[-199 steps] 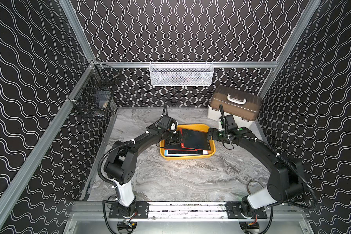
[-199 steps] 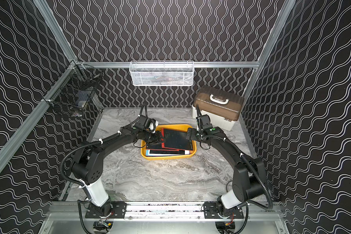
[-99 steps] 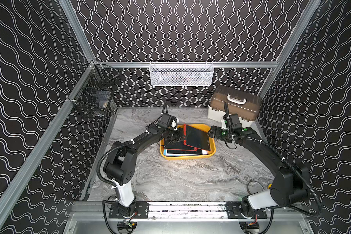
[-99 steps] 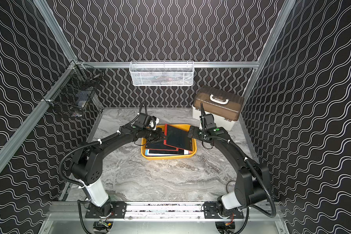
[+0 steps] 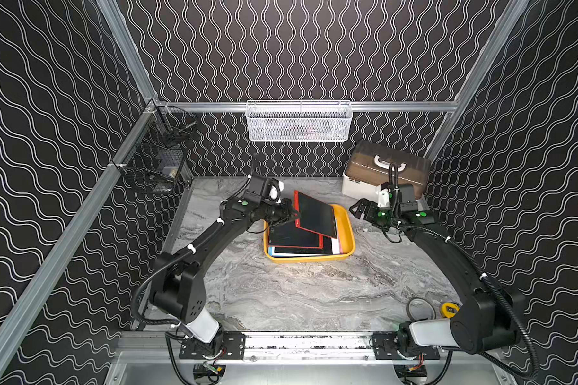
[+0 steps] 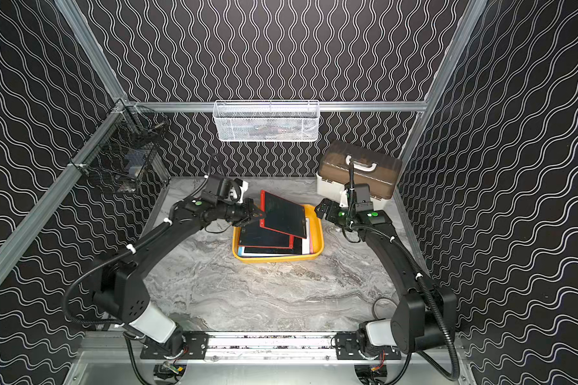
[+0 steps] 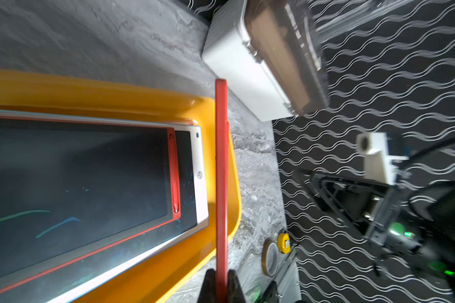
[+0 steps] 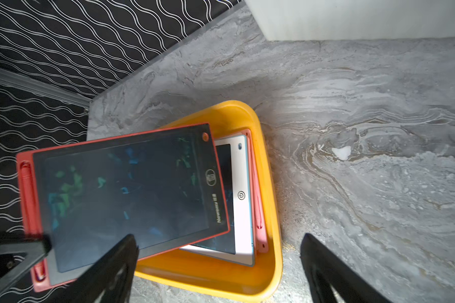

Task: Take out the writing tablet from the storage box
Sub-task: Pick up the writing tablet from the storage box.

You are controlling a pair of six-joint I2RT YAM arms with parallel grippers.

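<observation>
Left claw: clamped on the edge of a thin red-framed writing tablet with a dark screen. Tablet hangs tilted above the shallow yellow plastic storage box, partly over its far rim; several other flat tablets lie stacked inside. Right claw: fingers apart, empty, near the box's right side. Progress estimate: grasp and lift done. Left to do: carry it clear of the box, set it on the grey marbled table.
</observation>
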